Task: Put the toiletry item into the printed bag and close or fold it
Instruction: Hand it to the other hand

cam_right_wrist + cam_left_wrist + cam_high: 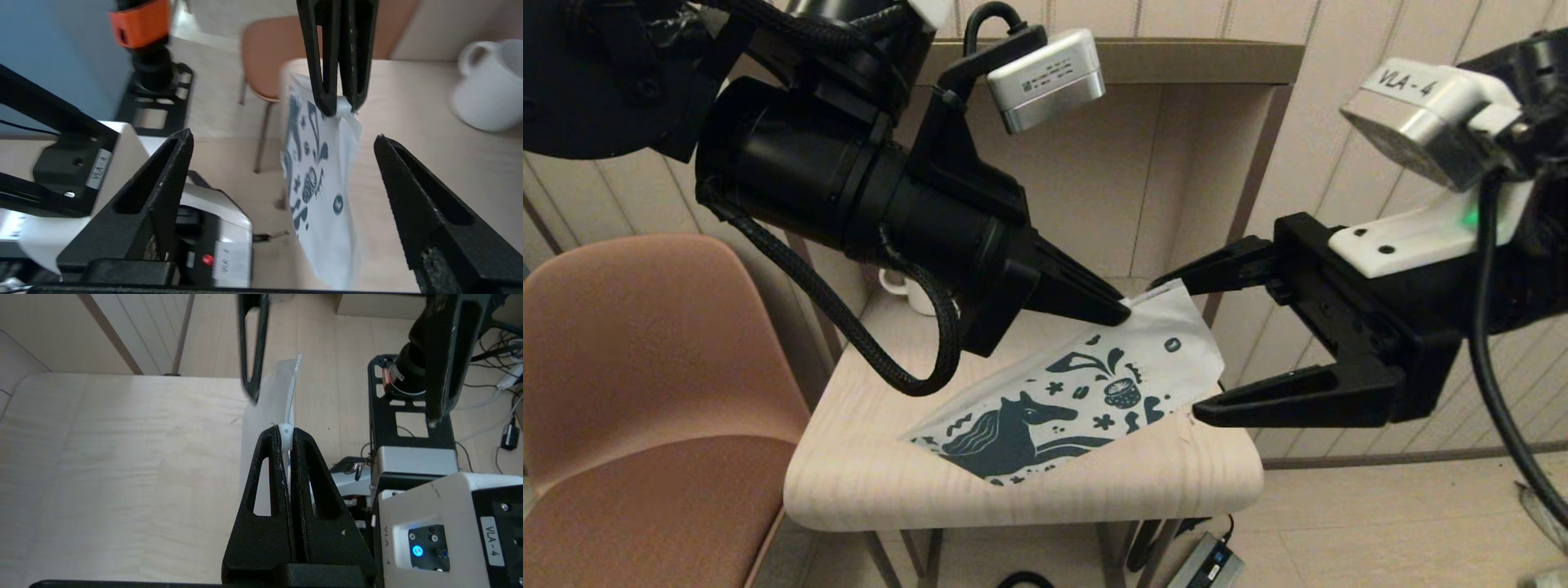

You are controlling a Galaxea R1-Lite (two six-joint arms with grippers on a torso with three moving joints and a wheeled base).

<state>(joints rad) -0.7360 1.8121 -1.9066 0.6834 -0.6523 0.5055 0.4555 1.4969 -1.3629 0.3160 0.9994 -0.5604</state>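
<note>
A label reading "VLA-4" shows on the silver camera housing mounted at the right wrist; the same label can be made out on the white arm bases. The left tool is clamped on the top corner of the printed bag, a flat white pouch bearing a dark teal galloping horse and small doodles, its white zip strip pinched between the black fingers. The pouch hangs tilted from that corner, its lower end resting on the pale wooden bench. The right tool stands with its fingers wide apart on either side of the pouch's raised edge, not gripping it. The toiletry item cannot be seen in any view. A white mug sits at the back of the bench, and a terracotta chair stands just beside it.
</note>
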